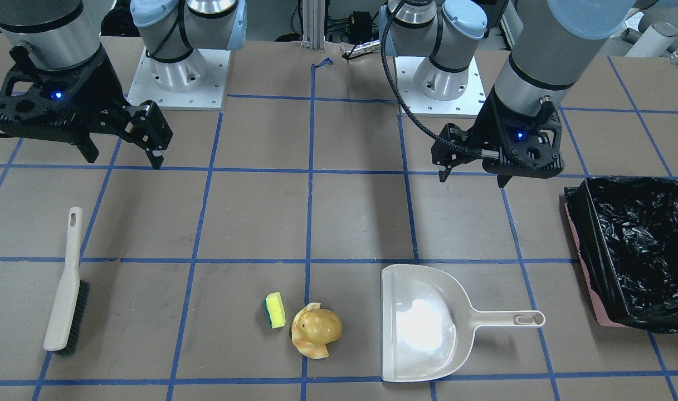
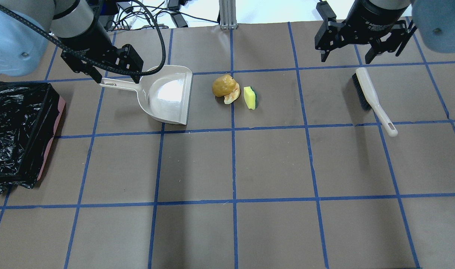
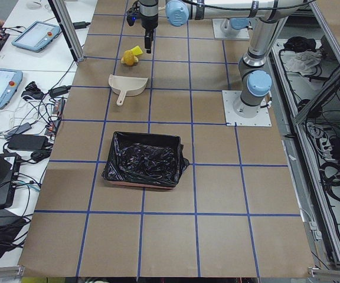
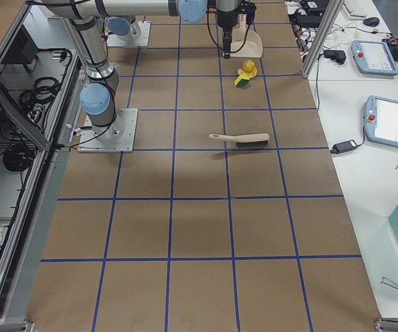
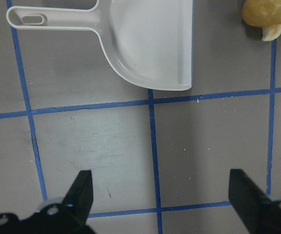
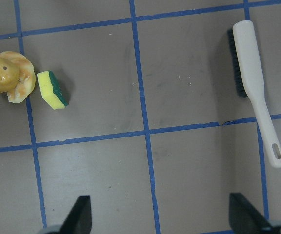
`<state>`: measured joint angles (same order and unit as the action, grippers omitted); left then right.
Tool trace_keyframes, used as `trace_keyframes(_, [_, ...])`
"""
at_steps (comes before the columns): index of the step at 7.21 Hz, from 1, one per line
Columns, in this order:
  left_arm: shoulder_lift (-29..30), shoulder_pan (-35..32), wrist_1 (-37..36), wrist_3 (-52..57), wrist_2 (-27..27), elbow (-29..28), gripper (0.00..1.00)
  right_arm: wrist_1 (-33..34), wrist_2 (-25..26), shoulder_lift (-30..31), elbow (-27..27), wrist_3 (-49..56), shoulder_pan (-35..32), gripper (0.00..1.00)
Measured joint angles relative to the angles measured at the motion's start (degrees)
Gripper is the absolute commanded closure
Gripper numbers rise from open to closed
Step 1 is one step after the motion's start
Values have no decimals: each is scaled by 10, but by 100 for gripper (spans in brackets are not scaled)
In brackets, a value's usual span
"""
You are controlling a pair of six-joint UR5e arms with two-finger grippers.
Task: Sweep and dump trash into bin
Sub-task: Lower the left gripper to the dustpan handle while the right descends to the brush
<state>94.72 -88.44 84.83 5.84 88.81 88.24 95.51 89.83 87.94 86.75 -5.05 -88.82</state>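
While left end effector (image 5: pixel 160 181) and right end effector (image 6: pixel 158 204) gape empty, the trash (image 1: pixel 316 328) lies unswept, brush (image 1: pixel 66 289) and dustpan (image 1: pixel 422 323) untouched

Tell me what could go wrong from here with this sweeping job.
1. The round potato leaning on the croissant could roll aside when brushed and miss the dustpan.
2. The dustpan lies loose and unheld, so a push may shove it away.
3. The bin sits well off to the side, so a tilted carry might spill.
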Motion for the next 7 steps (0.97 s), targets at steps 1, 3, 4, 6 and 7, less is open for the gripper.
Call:
trace_keyframes(1, [0,0,0,2,0,0,0,-1,0,1,0,0,1,0])
trace_keyframes(3, [3,0,0,5,0,0,0,1,-6,2,-1,1,4,0])
trace_keyframes(4, [4,0,1,5,0,0,0,1,-6,2,-2,1,6,0])
trace_keyframes(6, [12,3,-5,81,21,-6,0,2,-9,-1,-6,-2,7,0])
trace_keyframes(7, [21,9,-15,142,36,-10,0,3,-9,-6,-6,-2,9,1])
